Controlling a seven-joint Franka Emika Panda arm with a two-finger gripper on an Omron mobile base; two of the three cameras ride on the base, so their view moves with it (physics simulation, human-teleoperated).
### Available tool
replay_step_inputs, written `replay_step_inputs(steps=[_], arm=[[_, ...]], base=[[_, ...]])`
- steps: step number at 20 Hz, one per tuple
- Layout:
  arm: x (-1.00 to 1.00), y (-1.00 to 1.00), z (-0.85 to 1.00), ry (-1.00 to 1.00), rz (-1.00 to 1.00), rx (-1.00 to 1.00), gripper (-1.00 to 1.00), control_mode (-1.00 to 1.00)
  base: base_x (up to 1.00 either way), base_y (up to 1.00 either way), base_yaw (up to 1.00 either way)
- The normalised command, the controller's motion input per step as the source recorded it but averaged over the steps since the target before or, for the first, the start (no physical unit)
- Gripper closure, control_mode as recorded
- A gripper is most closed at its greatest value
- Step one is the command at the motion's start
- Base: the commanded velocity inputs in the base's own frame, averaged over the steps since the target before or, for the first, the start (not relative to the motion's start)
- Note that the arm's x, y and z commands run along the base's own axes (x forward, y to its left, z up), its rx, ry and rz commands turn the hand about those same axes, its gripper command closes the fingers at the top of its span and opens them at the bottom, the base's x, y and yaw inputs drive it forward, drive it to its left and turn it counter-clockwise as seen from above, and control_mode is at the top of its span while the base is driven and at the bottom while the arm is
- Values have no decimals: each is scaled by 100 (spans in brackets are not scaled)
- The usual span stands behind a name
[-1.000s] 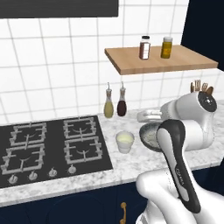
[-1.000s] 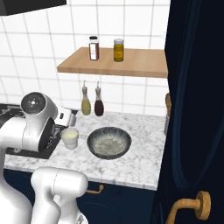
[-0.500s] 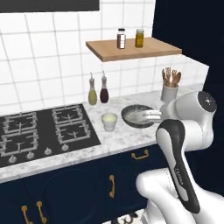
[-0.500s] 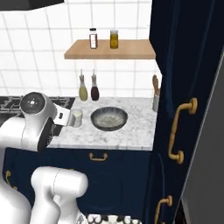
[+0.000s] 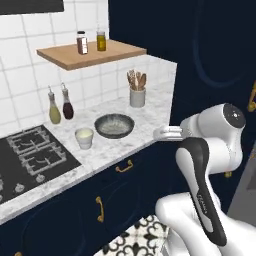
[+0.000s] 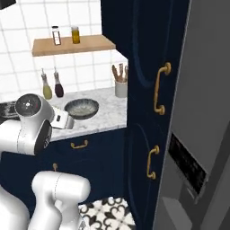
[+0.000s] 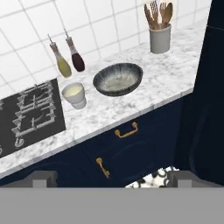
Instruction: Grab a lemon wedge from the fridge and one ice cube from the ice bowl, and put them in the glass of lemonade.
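Arm held back from the white marbled surface [image 5: 150, 131], the tall grey fridge [image 6: 202, 112] seen at the right.
The fingers [image 7: 109, 178] are spread apart, nothing gripped. Farther off, the small pale-yellow glass of lemonade [image 7: 74, 95] is set just beside the wide speckled dark-rimmed ice bowl [image 7: 117, 79]; the grey jar of wooden utensils [image 7: 159, 37] is placed beyond.

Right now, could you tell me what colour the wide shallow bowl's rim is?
Dark grey and speckled, around a pale inside; the ice bowl shows best in the hand view.
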Motion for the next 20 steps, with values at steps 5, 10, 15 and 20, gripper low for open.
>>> replay_step_inputs(steps=[5,10,15,20], arm=[[0,0,0,0,0,0,-100,100],[0,0,0,0,0,0,-100,100],[0,0,0,0,0,0,-100,100],[0,0,0,0,0,0,-100,100]], base=[[-18,-1,-67],[-21,0,-66],[-30,-1,-65],[-36,-1,-66]])
